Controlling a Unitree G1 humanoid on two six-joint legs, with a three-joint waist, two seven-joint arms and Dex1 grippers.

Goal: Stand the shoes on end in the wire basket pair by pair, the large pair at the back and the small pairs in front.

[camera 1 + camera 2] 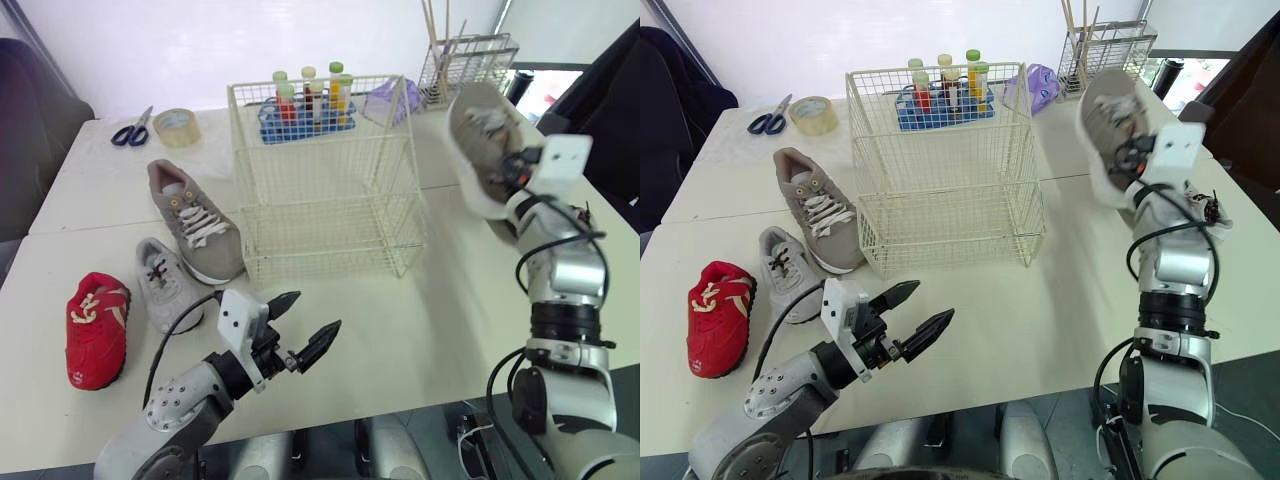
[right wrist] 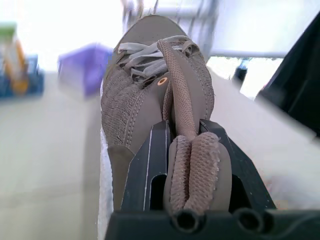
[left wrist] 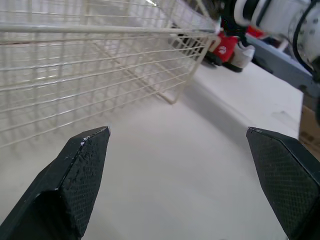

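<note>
Shoe (image 2: 145, 95) of ribbed taupe mesh between flat black right fingers (image 2: 151, 162)

Lg grey shoe (image 1: 476, 158) in R claw (image 2: 187, 150); mate (image 1: 195, 220), sm grey shoe (image 1: 165, 285), red shoe (image 1: 97, 325) left of basket (image 1: 330, 205)

Silver arms (image 1: 175, 410), looped black cables (image 1: 562, 240), black fingers (image 3: 80, 175)

Both head eyes look forward and down over the counter (image 1: 430, 320), sharing the wire basket (image 1: 325, 180) at centre. The left wrist camera sits low, near the basket's front. The right wrist camera looks closely along a raised large grey shoe (image 2: 150, 90), right of the basket.
</note>
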